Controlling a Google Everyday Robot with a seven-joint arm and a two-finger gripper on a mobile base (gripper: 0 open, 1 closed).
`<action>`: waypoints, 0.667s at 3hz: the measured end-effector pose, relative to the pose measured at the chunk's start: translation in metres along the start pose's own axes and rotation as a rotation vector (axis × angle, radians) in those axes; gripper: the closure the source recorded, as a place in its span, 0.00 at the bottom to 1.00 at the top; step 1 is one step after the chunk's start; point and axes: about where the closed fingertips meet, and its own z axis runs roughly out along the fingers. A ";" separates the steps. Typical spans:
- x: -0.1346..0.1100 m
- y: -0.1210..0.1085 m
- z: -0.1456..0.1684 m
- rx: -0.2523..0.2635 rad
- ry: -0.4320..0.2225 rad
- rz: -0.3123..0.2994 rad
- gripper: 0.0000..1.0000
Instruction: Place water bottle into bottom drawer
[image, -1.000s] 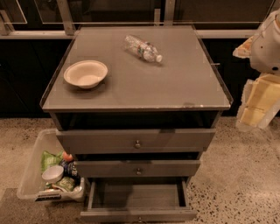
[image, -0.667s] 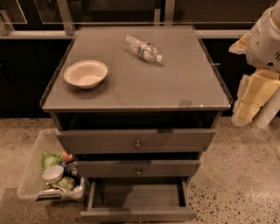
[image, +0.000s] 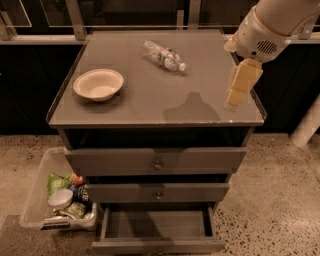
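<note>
Bottle (image: 164, 56): lying on table (image: 150, 107), toward back, well apart from claw.
Claw (image: 232, 100): over table's right edge; fully open.
Bottom drawer (image: 157, 245): stands open.

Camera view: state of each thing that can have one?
water bottle: capped, lying on its side on the cabinet top
bowl: upright, empty
top drawer: cannot tell if fully shut
middle drawer: same
bottom drawer: pulled open, empty
floor bin: uncovered, holds packets
pincer: above the cabinet top's right edge, apart from the bottle
</note>
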 end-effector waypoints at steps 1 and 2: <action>0.000 0.000 0.000 0.001 0.000 0.000 0.00; 0.015 -0.022 -0.007 0.068 -0.002 0.085 0.00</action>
